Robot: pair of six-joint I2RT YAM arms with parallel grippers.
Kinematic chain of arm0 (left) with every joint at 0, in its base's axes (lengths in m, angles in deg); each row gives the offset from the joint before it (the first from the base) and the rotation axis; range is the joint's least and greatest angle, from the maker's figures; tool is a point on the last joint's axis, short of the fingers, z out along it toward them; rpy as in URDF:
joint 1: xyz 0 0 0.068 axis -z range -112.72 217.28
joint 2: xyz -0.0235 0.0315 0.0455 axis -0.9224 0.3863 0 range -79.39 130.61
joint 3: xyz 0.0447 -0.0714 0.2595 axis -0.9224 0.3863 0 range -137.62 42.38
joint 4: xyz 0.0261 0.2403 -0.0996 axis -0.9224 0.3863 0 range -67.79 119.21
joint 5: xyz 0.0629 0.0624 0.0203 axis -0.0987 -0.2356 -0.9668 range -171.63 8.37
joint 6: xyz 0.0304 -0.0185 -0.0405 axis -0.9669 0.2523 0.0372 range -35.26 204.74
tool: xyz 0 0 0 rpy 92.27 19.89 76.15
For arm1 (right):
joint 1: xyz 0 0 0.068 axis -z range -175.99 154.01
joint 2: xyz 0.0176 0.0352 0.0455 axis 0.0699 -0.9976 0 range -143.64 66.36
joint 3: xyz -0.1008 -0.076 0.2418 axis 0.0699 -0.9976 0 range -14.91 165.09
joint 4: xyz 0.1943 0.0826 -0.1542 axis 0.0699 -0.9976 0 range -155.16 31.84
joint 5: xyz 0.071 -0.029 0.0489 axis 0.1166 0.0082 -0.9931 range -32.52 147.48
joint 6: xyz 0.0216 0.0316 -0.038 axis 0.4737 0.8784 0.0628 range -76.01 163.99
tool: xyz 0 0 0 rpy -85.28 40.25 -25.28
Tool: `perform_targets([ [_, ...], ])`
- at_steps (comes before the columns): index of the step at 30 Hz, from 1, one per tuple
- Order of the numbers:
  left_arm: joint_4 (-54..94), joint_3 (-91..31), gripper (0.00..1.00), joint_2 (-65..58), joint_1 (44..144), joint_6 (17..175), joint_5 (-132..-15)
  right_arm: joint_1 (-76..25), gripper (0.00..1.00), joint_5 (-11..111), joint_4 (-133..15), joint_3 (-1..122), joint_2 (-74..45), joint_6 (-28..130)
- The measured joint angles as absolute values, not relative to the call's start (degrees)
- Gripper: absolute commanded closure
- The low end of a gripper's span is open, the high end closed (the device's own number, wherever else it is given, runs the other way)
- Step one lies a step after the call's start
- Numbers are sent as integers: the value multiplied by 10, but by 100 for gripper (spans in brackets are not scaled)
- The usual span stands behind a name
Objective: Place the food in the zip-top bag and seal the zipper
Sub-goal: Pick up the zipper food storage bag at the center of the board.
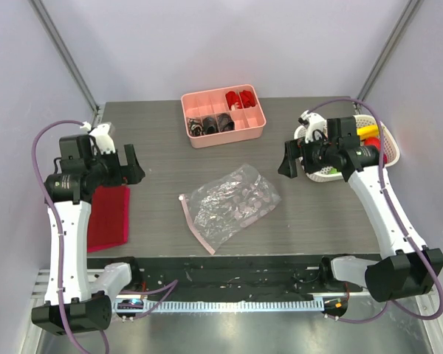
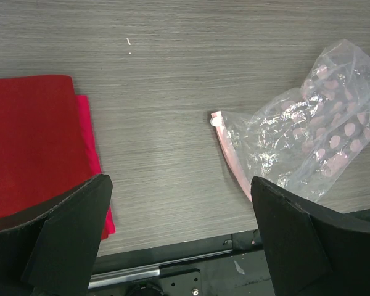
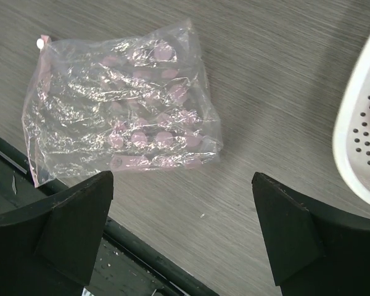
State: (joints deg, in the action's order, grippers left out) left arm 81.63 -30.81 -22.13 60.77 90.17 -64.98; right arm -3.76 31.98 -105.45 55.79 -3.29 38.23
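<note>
Overhead, both arms hang above the table with the zip-top bag (image 1: 230,203) lying flat between them. The left gripper (image 1: 133,168) and the right gripper (image 1: 288,164) each have their fingers spread wide, and neither holds anything.

Left wrist view: the zipper (image 2: 229,154) lies ahead of the fingers, closer to the right-hand finger than to the left-hand one, and the body of the bag trails away beyond that finger. A red cloth (image 2: 31,142) lies ahead of the other finger.

Right wrist view: the bag lies ahead of the left-hand finger. The white basket (image 3: 357,142) stands outside the right-hand finger.

The bag's long axis runs diagonally. Its pink zipper edge is turned toward the left arm and its closed end toward the right arm. The bag looks empty, and whether its mouth is parted cannot be told.

The food (image 1: 368,133) sits in the basket just behind the right gripper, well apart from the bag. The right arm is therefore judged nearer for fetching pieces, and the left arm nearer for holding the mouth.
</note>
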Motion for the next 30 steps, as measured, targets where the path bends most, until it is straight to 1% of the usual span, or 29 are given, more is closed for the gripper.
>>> perform_targets([
  [7,803,-295,0,-231,608,882,-646,-107,0,343,-1055,557,-62,360],
  [10,800,-286,0,-236,608,867,-636,-154,0,365,-1054,551,-82,344],
  [18,789,-259,0,-256,608,853,-559,-289,7,421,-1040,528,-174,320],
  [22,780,-247,0,-280,608,853,-534,-338,10,459,-1023,516,-226,315],
  [26,773,-244,0,-284,608,853,-525,-349,10,492,-1002,525,-289,307],
  [30,767,-232,0,-285,608,853,-519,-347,10,530,-984,575,-378,287],
])
